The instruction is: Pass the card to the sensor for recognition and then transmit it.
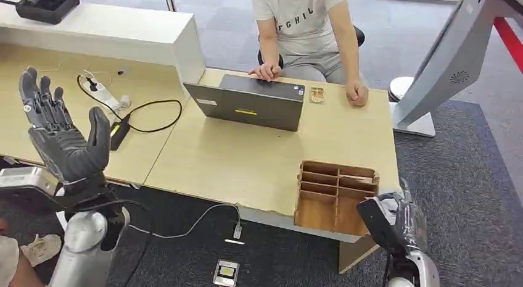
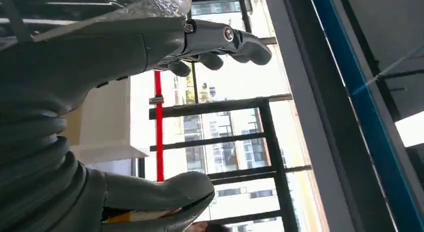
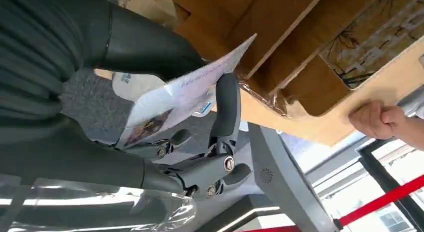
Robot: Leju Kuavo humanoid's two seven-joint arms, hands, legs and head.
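Note:
My right hand (image 1: 395, 226) hangs just off the table's front right corner, beside a wooden slotted box (image 1: 336, 194). In the right wrist view this hand (image 3: 200, 169) pinches a white printed card (image 3: 182, 95) between thumb and finger, close to the open slots of the box (image 3: 280, 47). My left hand (image 1: 61, 136) is raised at the left over the table's edge, palm showing and fingers spread, with nothing in it. The left wrist view shows its fingers (image 2: 220, 40) and thumb apart against windows. A small flat device (image 1: 317, 94) lies on the table by the person's hand.
A person sits behind the table (image 1: 247, 157), both hands on it beside a grey laptop (image 1: 250, 102). A power strip (image 1: 106, 97) and black cable lie at the left. A grey kiosk stand (image 1: 441, 65) rises at the right. A small device (image 1: 226, 273) lies on the floor.

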